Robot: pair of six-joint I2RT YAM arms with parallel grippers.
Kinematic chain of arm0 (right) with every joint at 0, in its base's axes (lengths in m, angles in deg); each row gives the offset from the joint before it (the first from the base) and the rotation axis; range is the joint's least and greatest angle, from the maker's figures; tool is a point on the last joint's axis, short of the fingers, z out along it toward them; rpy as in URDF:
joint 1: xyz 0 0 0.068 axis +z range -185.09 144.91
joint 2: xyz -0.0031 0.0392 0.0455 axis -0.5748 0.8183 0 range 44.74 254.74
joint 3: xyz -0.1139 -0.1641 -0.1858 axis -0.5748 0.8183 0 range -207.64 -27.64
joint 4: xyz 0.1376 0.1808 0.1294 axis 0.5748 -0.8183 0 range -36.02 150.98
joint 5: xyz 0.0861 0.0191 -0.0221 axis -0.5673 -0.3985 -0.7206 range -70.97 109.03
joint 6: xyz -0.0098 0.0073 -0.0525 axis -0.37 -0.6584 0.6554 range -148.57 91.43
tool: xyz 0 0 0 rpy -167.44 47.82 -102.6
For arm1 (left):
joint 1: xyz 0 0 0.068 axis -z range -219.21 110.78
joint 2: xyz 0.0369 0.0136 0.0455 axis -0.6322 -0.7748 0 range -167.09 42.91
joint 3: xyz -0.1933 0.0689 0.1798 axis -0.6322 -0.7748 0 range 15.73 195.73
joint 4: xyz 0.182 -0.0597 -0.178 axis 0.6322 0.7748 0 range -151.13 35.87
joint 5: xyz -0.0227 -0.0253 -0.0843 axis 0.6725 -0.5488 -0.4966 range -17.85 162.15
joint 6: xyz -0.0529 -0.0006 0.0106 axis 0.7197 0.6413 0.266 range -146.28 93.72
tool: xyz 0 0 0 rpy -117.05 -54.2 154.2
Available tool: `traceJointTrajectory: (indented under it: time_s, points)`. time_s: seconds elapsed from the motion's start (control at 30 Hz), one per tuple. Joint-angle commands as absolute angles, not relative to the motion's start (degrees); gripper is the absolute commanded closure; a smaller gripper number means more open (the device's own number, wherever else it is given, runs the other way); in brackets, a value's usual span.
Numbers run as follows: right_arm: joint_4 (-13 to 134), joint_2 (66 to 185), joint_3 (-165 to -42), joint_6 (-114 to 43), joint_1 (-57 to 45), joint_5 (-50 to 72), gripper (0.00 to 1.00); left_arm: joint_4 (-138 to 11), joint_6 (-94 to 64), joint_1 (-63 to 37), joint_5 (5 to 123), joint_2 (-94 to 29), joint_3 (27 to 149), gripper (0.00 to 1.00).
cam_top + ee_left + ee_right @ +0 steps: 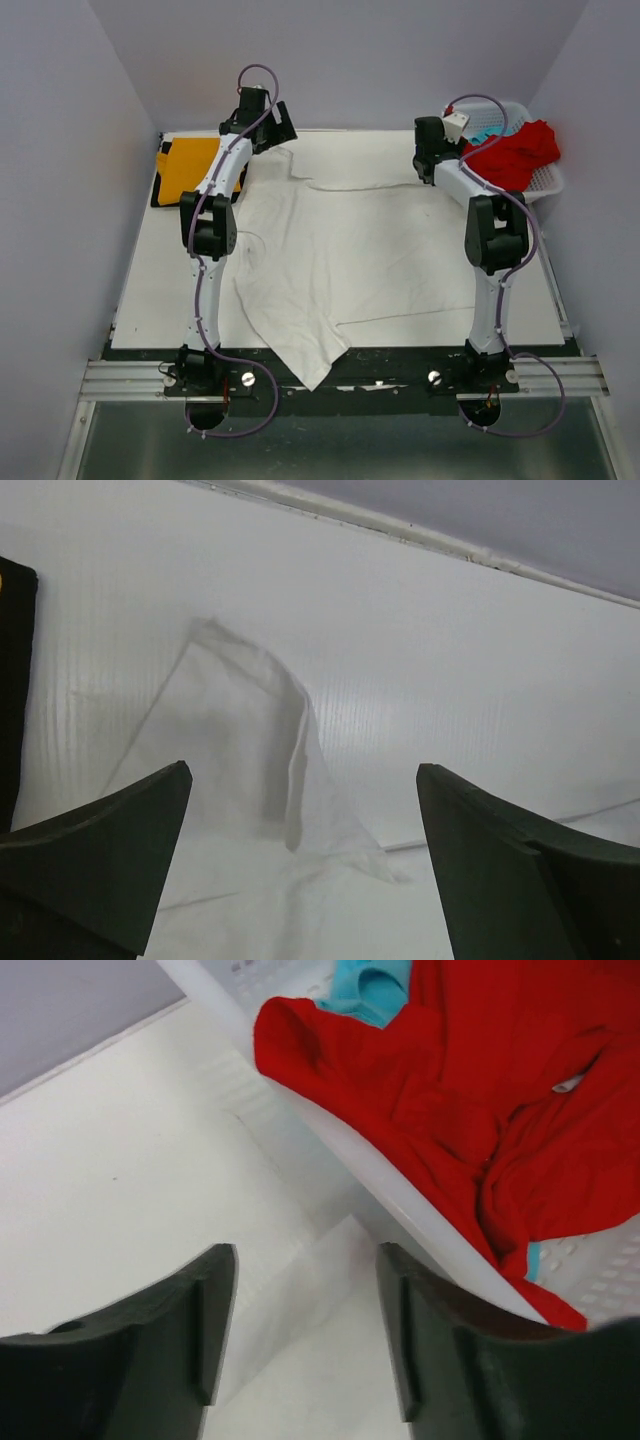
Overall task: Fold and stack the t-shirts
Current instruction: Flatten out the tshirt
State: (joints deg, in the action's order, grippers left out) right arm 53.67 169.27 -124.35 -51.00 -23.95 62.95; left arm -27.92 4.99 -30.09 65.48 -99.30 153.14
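Note:
A large white t-shirt [330, 250] lies spread across the table, with one corner hanging over the front edge. My left gripper [268, 128] is open above its far left corner, where a raised fold of white cloth [270, 740] lies between the fingers. My right gripper [428, 160] is open over the shirt's far right corner [330, 1290], beside the basket. A folded orange shirt [190, 168] lies on a black one [158, 188] at the far left. A red shirt [515, 155] and a light blue one [485, 128] lie in the basket.
The white lattice basket [548, 182] stands at the far right corner, its rim [330, 1145] close to my right fingers. The black shirt's edge [12, 680] shows left of my left gripper. The back wall is close behind both grippers.

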Motion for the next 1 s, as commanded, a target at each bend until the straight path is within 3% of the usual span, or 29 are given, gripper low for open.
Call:
traceJointTrajectory:
  time_s: [0.0,0.1,0.3,0.5,0.7,0.97]
  points:
    - [50.87,167.02,-125.31,-48.28,-24.33,56.56,0.26,-24.75,4.49,-29.81,65.12,-93.29,151.25,0.01]
    - [50.88,162.98,-122.04,-47.51,-24.19,44.93,0.0,-23.5,4.87,-29.52,65.27,-86.43,145.92,0.01]
    - [53.39,151.97,-108.38,-49.22,-21.77,29.18,0.0,-23.05,6.51,-25.88,66.28,-71.23,125.32,0.01]
    - [62.44,143.72,-94.53,-51.32,-17.67,16.36,0.0,-41.59,12.87,-18.91,60.41,-50.32,85.81,0.01]
    - [64.55,152.67,-102.24,-51.5,-10.87,6.7,0.0,-46.56,16.36,-14.45,63.88,-41.13,65.56,0.01]
    - [66.31,168.66,-116.05,-56.17,-7.91,5.84,0.0,-45.43,19.06,-14.43,65.48,-40.44,57.37,0.02]
